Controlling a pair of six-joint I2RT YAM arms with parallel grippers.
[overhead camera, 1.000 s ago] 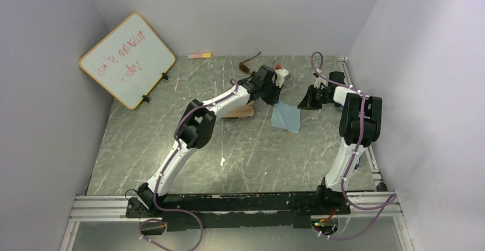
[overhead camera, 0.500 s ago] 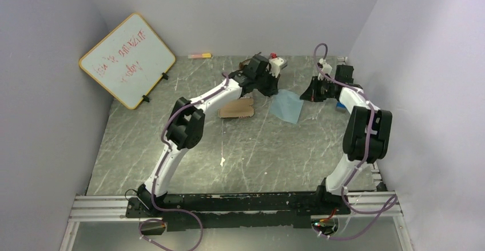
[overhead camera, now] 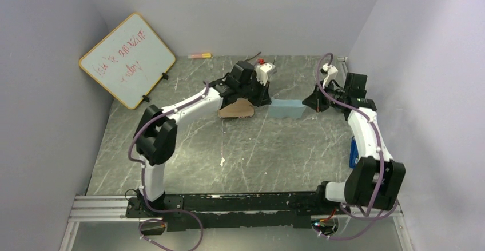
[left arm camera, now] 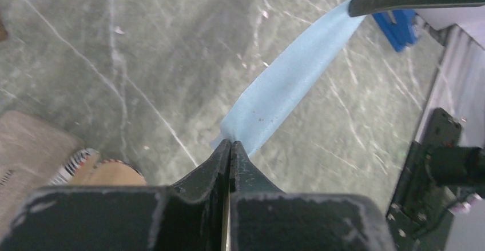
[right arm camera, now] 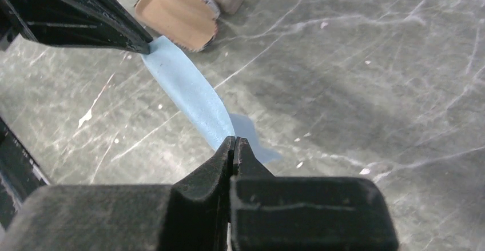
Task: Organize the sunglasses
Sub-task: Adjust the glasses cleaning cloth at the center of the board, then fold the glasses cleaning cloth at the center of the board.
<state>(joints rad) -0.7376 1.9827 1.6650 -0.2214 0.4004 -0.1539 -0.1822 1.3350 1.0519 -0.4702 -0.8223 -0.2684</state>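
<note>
From above, my left gripper [overhead camera: 267, 101] and its wrist block the table [overhead camera: 189, 142] behind the blue cloth [overhead camera: 286, 109]; one thin dark sliver [overhead camera: 257, 55] shows there, too small to name. Left of the cloth, the brown case [overhead camera: 236, 111] is half covered.

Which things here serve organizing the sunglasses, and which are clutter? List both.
Job: sunglasses, only a temple tip showing behind the left wrist; open brown case; light blue cloth, pinched between left gripper and right gripper.
Lying about: whiteboard; pink and yellow marker by the back wall; blue object at the right edge.
</note>
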